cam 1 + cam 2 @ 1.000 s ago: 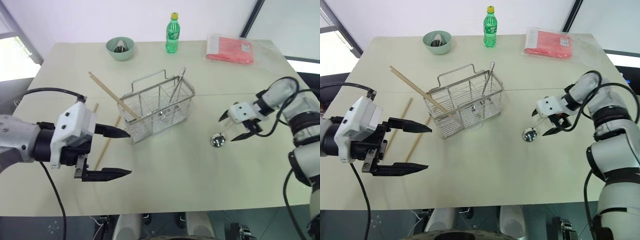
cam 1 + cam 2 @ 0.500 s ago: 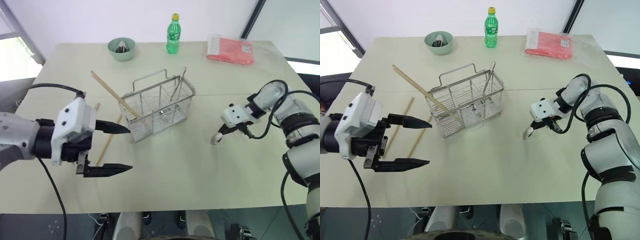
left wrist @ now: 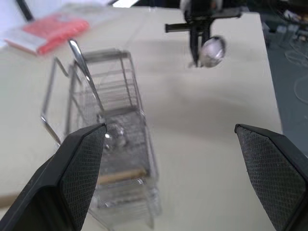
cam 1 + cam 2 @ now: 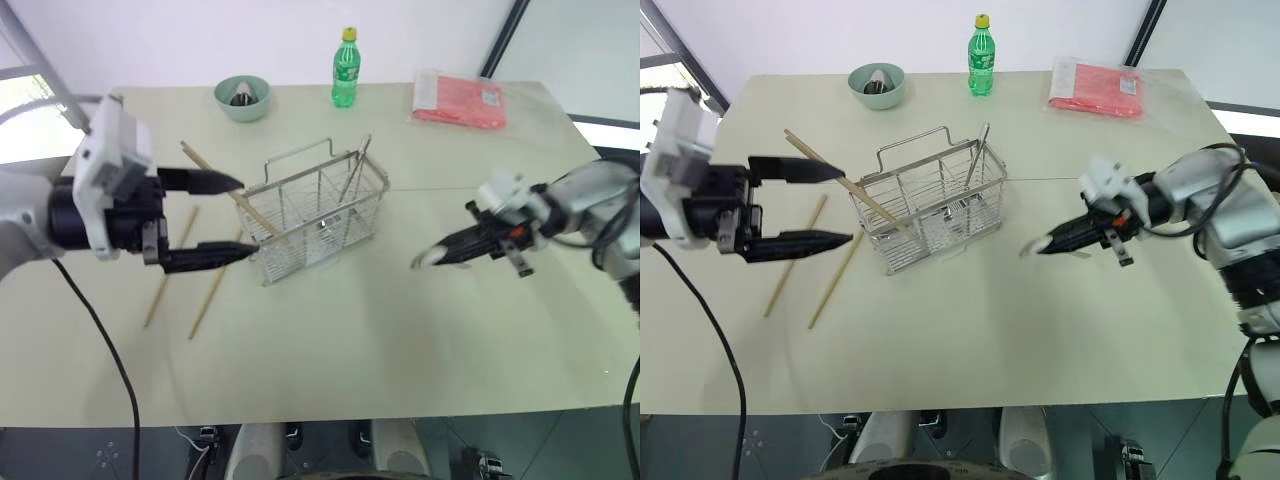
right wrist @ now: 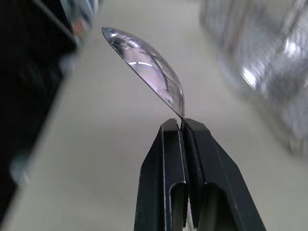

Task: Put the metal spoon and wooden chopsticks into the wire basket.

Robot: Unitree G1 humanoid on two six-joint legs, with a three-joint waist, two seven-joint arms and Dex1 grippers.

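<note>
Right wrist view: right gripper pinches the small shiny metal spoon at the bowl's edge, lifted beside the silver wire basket. Such a thin hold could let it slip. Left gripper gapes empty above pale wooden chopsticks lying on the table.

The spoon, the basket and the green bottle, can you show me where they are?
metal spoon [image 5: 153,72]: right wrist view, on the shiny bowl.
wire basket [image 4: 902,221]: right eye view, on the front mesh wall.
green bottle [image 4: 981,62]: right eye view, on the middle of its body.
</note>
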